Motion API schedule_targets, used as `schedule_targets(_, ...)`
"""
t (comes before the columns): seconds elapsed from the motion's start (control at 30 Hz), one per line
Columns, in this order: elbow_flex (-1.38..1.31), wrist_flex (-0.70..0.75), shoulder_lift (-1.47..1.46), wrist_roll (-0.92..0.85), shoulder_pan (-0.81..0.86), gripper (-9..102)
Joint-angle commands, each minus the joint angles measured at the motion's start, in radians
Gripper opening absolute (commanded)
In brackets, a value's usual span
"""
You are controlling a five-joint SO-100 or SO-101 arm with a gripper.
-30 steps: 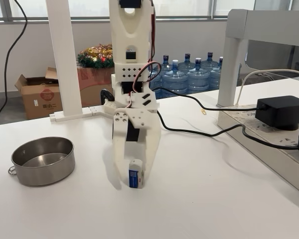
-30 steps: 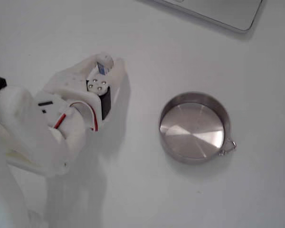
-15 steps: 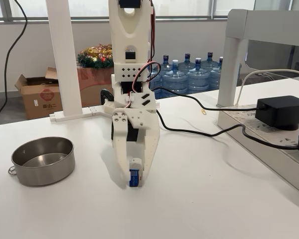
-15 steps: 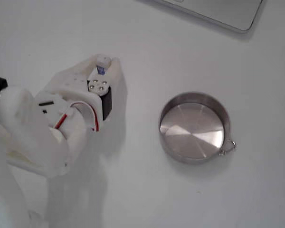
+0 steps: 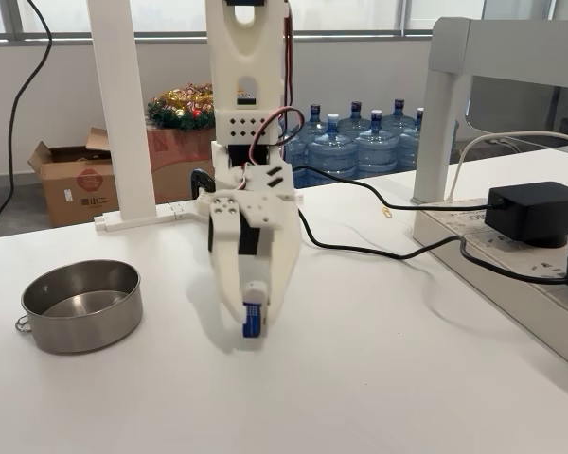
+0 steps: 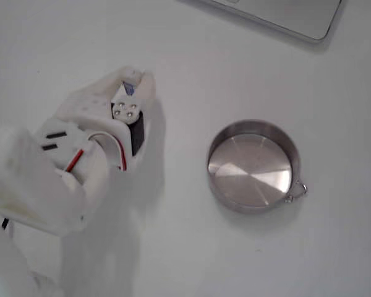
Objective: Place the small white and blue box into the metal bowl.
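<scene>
Between the hand's (image 5: 253, 320) closed fingertips, clamped, sits the small white and blue box (image 5: 252, 319).

The box (image 5: 253, 320) is white with a blue panel. The bowl (image 5: 79, 305) is dull silver. The gripper (image 5: 253, 326) is white, with red wires, on a white desk (image 5: 379, 378).

A white table (image 5: 407, 378) fills the foreground, with a white post (image 5: 118, 104) standing at its far edge and a white shelf frame (image 5: 473, 66) at the right over a power strip (image 5: 511, 255) carrying a black adapter (image 5: 535, 213). Behind, water bottles (image 5: 360, 142) stand by a pale wall under daylit windows (image 5: 346, 13). An open cardboard box (image 5: 76, 180) sits on the floor beside gold tinsel (image 5: 182, 104).
</scene>
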Motion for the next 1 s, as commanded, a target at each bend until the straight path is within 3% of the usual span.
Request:
schedule_targets(0.0, 0.044, -0.008, 0.146, 0.003, 0.028, -2)
schedule_targets(0.43, 0.167, -0.002, 0.408, 0.003, 0.262, -2)
schedule_targets(0.97, 0.215, -0.002, 0.4, 0.005, 0.512, -2)
